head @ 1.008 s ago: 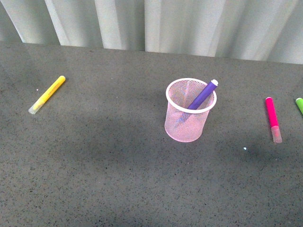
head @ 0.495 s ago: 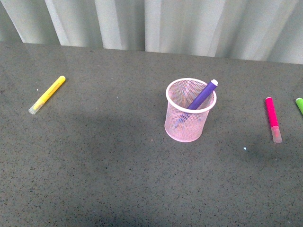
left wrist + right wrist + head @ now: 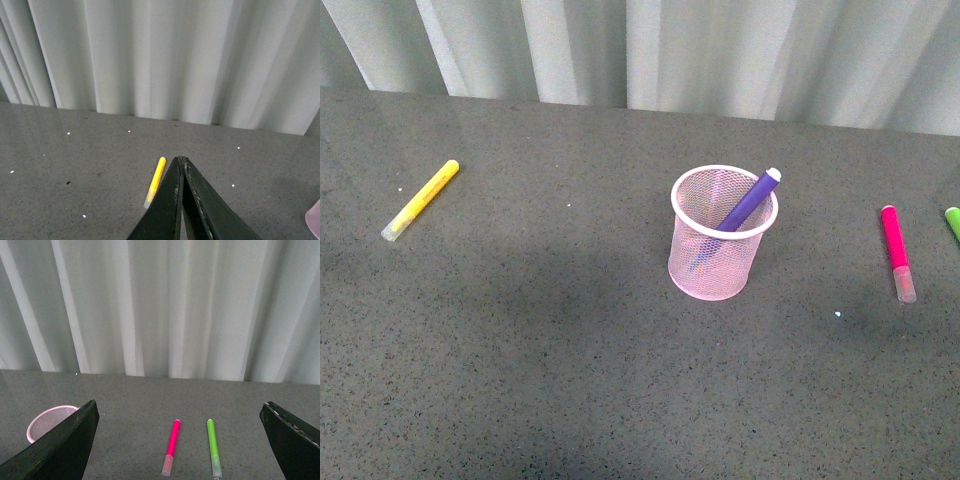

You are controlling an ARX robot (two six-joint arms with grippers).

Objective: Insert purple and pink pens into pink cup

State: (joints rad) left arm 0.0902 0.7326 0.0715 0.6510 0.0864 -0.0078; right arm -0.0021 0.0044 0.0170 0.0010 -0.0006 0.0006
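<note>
Purple pen: stands tilted inside the pink cup. Its long axis slants, with the lower end down toward the cup's left side. Its white-tipped upper end leans over the rim on the right.
Pink cup: upright near the middle of the desk, open mouth up. Its rim also shows in the right wrist view.
Pink pen: lies flat on the desk, well apart from the cup on its right. Its long axis runs almost straight away from the robot, with the clear cap at the near end and the magenta end far and slightly left. It also shows in the right wrist view.
Green marker: just beside the pink pen on its right, roughly parallel, clear cap near.
Yellow marker: far left, lying diagonally, clear cap at the near-left end.
Left arm: the left jaws are pressed together, holding nothing, above the desk with the yellow marker beyond their tips.
Right arm: the right jaws are spread wide apart and empty, with the pink pen and green marker showing between them.
</note>
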